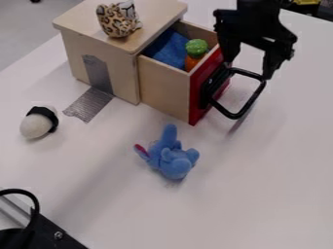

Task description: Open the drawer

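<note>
The black gripper [248,67] hangs at the upper right, its two fingers spread apart over the top of the black drawer handle [234,115]. One finger is beside the drawer's red front and the other is by the handle's outer corner; whether they touch it I cannot tell. The wooden drawer [164,88] stands pulled out of its box, with its red front [195,99] facing right. Inside lie a blue cloth [170,48] and an orange toy with a green top [196,47].
A leopard-print toy [117,20] sits on the wooden box [75,20]. Grey tape [90,104] runs from the box onto the white table [260,194]. A blue plush [173,159] lies in front, a white-and-black toy [38,123] at left, and black hardware [48,232] at bottom left.
</note>
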You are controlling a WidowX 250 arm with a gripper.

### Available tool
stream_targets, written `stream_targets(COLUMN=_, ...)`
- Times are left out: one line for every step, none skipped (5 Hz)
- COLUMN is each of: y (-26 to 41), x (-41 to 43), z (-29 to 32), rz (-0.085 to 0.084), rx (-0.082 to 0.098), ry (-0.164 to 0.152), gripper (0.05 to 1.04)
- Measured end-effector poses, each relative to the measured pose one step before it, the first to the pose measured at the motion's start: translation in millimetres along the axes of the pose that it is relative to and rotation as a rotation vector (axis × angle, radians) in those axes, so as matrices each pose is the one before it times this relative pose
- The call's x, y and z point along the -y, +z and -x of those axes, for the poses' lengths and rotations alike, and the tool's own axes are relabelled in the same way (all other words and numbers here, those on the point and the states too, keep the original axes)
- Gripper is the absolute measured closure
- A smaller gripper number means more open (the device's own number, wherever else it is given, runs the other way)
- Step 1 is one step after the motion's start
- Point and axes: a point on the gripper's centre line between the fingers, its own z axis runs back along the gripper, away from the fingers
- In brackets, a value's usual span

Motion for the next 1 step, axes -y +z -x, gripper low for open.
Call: stream_targets(y=7.73, x=-4.93, z=-0.90, rz=-0.0321, rx=-0.0312, ry=0.0158, gripper=0.083)
